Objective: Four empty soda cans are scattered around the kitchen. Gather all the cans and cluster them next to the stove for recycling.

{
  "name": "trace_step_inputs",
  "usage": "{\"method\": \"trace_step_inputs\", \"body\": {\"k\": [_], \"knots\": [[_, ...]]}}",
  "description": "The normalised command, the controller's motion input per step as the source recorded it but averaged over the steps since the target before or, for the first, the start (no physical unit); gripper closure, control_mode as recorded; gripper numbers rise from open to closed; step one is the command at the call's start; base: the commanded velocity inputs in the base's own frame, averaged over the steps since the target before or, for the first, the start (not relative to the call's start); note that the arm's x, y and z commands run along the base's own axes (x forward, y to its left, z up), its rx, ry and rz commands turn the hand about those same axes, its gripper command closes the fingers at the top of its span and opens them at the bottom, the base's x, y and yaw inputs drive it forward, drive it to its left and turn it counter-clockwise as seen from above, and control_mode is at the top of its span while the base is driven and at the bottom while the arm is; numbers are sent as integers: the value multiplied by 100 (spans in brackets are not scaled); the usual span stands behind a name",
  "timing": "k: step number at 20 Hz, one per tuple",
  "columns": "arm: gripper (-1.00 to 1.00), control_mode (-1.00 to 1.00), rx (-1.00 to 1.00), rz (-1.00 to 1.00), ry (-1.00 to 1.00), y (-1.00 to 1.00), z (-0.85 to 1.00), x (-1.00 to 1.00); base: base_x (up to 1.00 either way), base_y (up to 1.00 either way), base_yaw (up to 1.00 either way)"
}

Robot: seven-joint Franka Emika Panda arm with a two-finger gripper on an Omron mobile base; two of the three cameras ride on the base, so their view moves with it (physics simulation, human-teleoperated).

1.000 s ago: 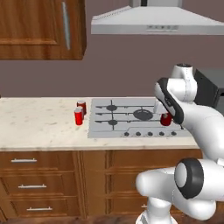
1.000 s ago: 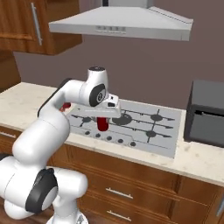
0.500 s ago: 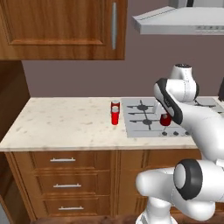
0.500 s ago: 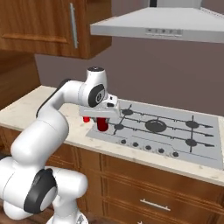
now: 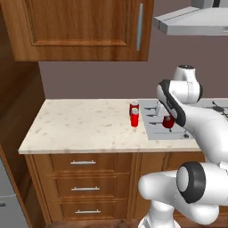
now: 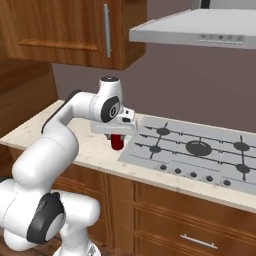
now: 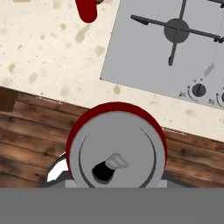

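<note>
Left base view: two red cans (image 5: 134,115) stand close together on the speckled tabletop (image 5: 80,127), just left of the stove (image 5: 156,122). One sits behind the other, and whether they touch cannot be told. The white arm (image 5: 178,100) bends over the stove's left part. A third can (image 5: 168,121) shows red just beneath it, over the floor in front of the tabletop. A wooden cabinet (image 5: 82,26) hangs above the tabletop, a grey hood (image 5: 196,22) to its right, and drawers (image 5: 84,178) run below.

Right base view: the jaws (image 6: 116,134) are closed on the held can (image 6: 117,142), which hangs upright under the hand, over the floor just in front of the tabletop's front edge.

Hand view: the held can's silvery top (image 7: 116,153) with its pull-tab opening sits large at the bottom, red rim around it. Beyond it lie the tabletop's (image 7: 52,52) front edge, the stove's (image 7: 166,57) corner with a black grate and knobs, and part of another can (image 7: 87,9) at the top edge.
</note>
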Motion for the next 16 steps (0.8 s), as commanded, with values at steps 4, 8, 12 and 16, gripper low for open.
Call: {"method": "trace_step_inputs", "body": {"k": [4, 8, 12, 16], "knots": [[100, 100, 0, 0, 0, 0, 0, 0, 39, 44, 0], [100, 100, 0, 0, 0, 0, 0, 0, 41, 36, -2], [100, 100, 0, 0, 0, 0, 0, 0, 32, 16, -5], [100, 100, 0, 0, 0, 0, 0, 0, 34, 12, -8]]}}
